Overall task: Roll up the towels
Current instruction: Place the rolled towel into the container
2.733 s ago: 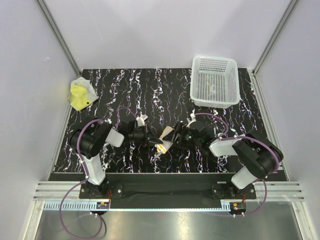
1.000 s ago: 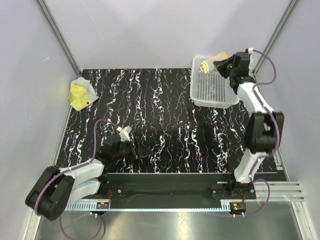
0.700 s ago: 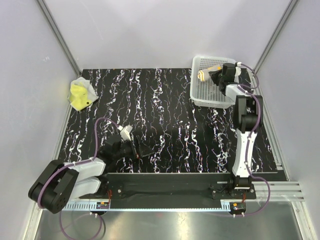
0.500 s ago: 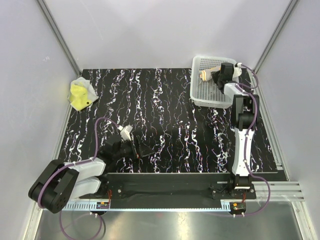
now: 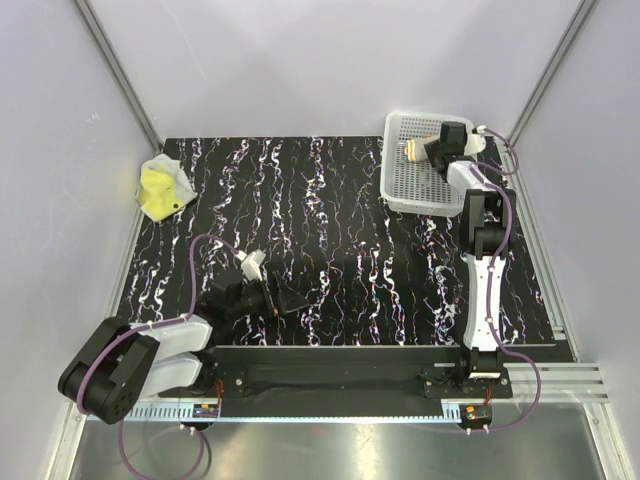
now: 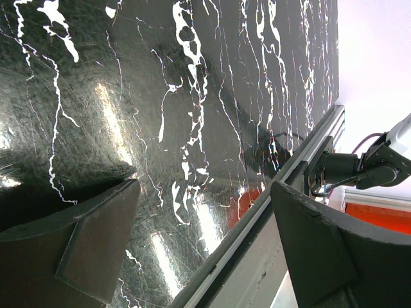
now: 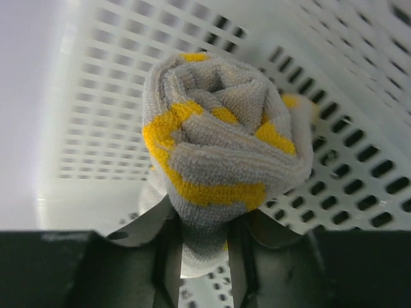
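Tightly rolled towel (image 7: 218, 154), grey-white spiral, yellow patches, in basket (image 7: 96, 115).

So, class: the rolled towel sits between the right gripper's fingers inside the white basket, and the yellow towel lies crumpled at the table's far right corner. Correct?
No: the top external view shows the yellow towel crumpled at the table's far left corner, not the right. The rolled towel does sit between the right gripper's fingers inside the white basket.

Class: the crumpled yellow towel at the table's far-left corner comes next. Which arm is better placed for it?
Left. The left gripper is open, empty and nearer the yellow towel; the right gripper is across in the basket, holding the rolled towel.
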Tool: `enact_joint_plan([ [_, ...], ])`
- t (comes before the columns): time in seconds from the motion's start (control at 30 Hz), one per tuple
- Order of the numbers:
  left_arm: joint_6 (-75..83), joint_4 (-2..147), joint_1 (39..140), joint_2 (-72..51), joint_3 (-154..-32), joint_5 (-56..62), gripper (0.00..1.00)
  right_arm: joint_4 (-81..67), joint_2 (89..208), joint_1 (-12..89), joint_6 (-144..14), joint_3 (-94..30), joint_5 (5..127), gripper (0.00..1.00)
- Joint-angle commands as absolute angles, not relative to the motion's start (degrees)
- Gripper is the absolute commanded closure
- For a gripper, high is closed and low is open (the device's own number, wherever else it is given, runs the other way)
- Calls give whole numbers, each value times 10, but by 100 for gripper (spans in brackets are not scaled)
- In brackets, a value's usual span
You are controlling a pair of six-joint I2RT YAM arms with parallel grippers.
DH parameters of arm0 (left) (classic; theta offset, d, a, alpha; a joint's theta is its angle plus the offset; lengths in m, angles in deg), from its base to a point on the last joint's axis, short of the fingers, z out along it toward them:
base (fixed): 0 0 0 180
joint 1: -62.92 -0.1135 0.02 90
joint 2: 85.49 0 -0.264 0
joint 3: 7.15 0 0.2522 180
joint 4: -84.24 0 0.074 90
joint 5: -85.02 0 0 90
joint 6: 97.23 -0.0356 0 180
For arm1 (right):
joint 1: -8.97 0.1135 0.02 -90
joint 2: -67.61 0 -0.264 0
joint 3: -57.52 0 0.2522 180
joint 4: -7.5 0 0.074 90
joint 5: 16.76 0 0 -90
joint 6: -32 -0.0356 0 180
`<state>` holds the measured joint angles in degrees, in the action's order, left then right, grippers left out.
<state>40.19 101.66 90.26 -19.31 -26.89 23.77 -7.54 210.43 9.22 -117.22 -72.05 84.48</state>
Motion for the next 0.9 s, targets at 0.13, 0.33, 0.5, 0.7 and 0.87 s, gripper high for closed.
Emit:
enact_joint_plan([
  [0.13, 386, 1004, 904, -192, -263, 216, 9, -104, 2077, 93, -1196, -667, 843, 57],
  [0.33, 386, 1000, 904, -197, -262, 214, 10, -126, 2056, 93, -1191, -659, 829, 24],
  [0.5, 385, 990, 905, -209, -261, 208, 10, -138, 2031, 93, -1174, -656, 824, 0],
  [0.7, 384, 984, 905, -212, -260, 204, 10, -159, 1980, 92, -1148, -643, 816, 0],
  [0.87, 384, 981, 905, -212, -262, 202, 9, -170, 1943, 93, -1138, -630, 799, 0],
])
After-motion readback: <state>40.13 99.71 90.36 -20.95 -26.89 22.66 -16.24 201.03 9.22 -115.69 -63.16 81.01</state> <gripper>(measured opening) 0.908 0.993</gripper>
